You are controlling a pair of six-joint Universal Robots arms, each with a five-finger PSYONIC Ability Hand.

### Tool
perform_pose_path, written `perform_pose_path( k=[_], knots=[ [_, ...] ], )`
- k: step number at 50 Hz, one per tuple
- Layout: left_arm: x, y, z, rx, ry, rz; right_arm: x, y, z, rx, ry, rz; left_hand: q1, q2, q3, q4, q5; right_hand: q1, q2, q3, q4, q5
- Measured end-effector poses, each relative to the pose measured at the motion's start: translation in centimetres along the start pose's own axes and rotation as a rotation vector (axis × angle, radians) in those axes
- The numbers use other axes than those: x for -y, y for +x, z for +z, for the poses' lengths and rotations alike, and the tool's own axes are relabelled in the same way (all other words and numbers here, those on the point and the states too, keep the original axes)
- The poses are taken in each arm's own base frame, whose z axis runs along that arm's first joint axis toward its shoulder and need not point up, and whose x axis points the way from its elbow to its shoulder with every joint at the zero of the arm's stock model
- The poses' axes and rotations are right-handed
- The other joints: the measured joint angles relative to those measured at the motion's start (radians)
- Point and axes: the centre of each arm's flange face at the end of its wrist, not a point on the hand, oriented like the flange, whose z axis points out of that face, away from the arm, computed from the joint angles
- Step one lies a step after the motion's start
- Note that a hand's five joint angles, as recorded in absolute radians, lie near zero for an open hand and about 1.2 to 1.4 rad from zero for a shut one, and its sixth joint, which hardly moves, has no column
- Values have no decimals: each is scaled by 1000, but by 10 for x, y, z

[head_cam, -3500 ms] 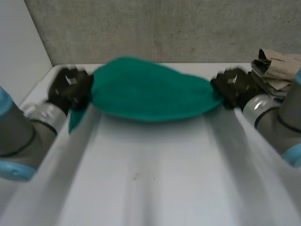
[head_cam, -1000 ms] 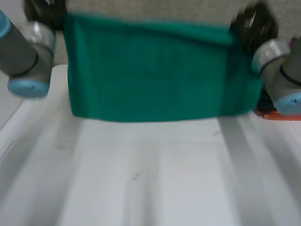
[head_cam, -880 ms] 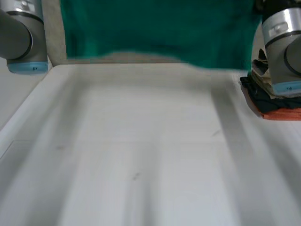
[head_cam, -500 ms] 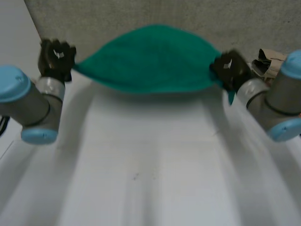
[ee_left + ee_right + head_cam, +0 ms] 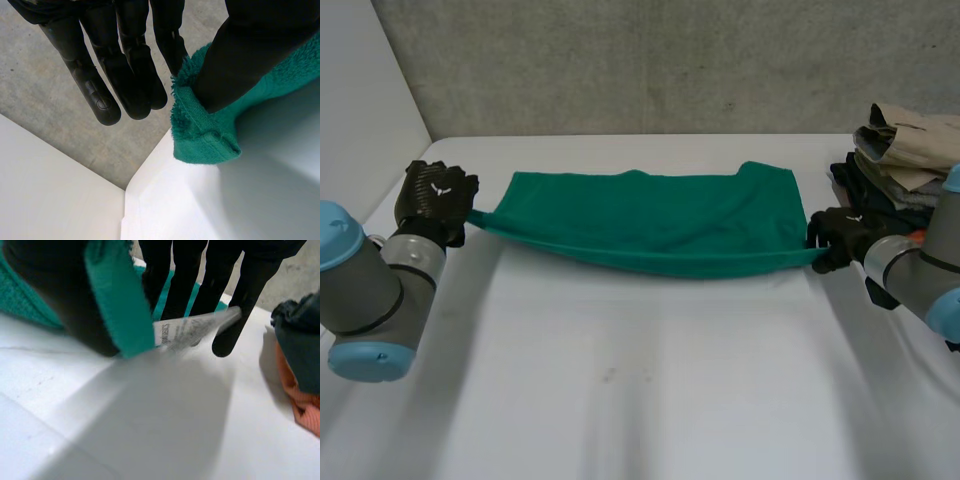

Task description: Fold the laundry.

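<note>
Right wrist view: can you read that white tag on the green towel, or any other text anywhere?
White fabric tag at the green terry towel's corner, by the right hand: printed lines, too blurred to read.
White mark on the left hand's back, head view: too small to read.

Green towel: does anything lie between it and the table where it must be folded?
Nothing visible does. The left hand and right hand pinch the green towel at its ends over bare table; the pile of clothes sits beside the right hand.

White table point(image 5: 640, 400), bare across lower frame; green towel point(image 5: 650, 225) stretched wide across far half, centre frame; stack of folded clothes point(image 5: 905, 150) at upper right.
</note>
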Motion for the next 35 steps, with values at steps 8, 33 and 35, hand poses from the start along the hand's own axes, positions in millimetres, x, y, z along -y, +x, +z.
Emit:
perform_pose_path(
  k=[8, 33, 35],
  knots=[
    [11, -4, -19, -11, 2, 9, 6, 0, -11, 2, -13, -14, 0, 0, 0, 0, 0, 114, 154, 171, 193, 155],
    [23, -14, -173, -459, -440, 297, -8, -10, -159, 199, -462, -652, 0, 0, 0, 0, 0, 114, 154, 171, 196, 155],
    [22, -13, -163, -440, -400, 282, -7, -6, -153, 161, -435, -624, 0, 0, 0, 0, 0, 114, 154, 171, 196, 155]
  ],
)
